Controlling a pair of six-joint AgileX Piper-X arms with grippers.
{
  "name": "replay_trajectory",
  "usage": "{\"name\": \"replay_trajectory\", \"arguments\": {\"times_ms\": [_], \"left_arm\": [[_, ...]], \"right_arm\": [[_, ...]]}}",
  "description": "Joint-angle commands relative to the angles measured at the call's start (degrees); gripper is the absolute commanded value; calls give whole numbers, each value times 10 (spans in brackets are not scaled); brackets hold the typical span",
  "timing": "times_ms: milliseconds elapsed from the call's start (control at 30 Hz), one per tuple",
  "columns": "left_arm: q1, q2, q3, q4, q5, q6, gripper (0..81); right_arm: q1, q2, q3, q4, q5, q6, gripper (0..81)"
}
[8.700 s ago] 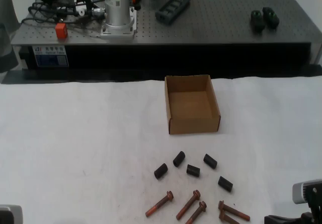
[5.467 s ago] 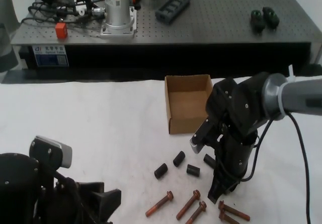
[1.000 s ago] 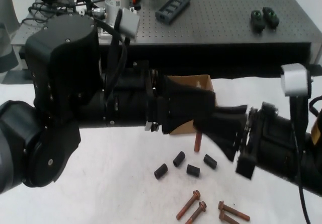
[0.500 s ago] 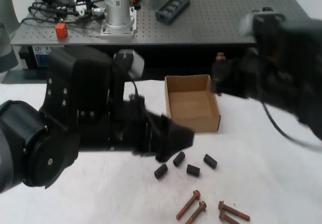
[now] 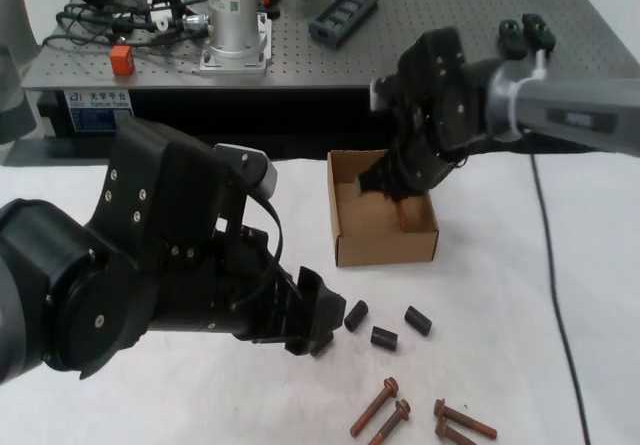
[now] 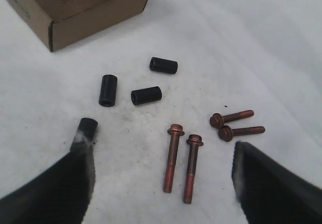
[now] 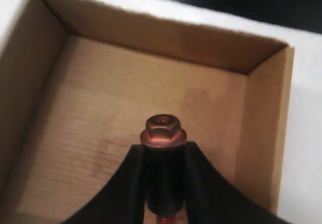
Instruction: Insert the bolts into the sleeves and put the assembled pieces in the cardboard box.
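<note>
My right gripper (image 7: 163, 186) is shut on an assembled piece, a copper bolt (image 7: 162, 130) seated in a black sleeve (image 7: 162, 176), held over the floor of the cardboard box (image 7: 151, 27). In the high view the right gripper (image 5: 397, 187) hangs inside the cardboard box (image 5: 385, 248). My left gripper (image 6: 163, 141) is open just above the white cloth, with one loose sleeve (image 6: 88, 127) against a fingertip. More sleeves (image 6: 146, 95) lie between it and the box (image 6: 95, 20). Several loose bolts (image 6: 172, 156) lie between the fingers. The left gripper (image 5: 312, 317) sits beside the sleeves (image 5: 383, 339).
The white cloth (image 5: 150, 215) covers the near bench. Behind the box a raised perforated metal board (image 5: 420, 35) carries a black tray (image 5: 343, 13), cables and a silver post (image 5: 235, 25). The right arm's cable (image 5: 545, 255) trails across the cloth at right.
The right gripper has come down from above the board into the box with the assembled piece. The left arm has dropped lower, toward the loose sleeves and bolts.
</note>
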Motion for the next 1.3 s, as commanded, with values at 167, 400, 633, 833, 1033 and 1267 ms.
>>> {"name": "replay_trajectory", "arguments": {"times_ms": [167, 400, 633, 833, 1033, 1267], "left_arm": [[0, -2, -3, 1, -8, 3, 546], [0, -2, -3, 1, -8, 3, 546], [0, -2, -3, 1, -8, 3, 546], [0, -2, -3, 1, -8, 3, 546], [0, -2, -3, 1, -8, 3, 546], [0, -2, -3, 18, -8, 3, 546]], "right_arm": [[-6, 33, -51, 63, 35, -8, 157], [-7, 18, -61, 61, 32, -8, 389], [-4, -105, -57, 207, -61, -66, 383], [16, -121, -40, 381, -60, -99, 383], [35, -121, 68, 294, -57, -107, 383], [42, -103, 136, 227, -27, -111, 383]]}}
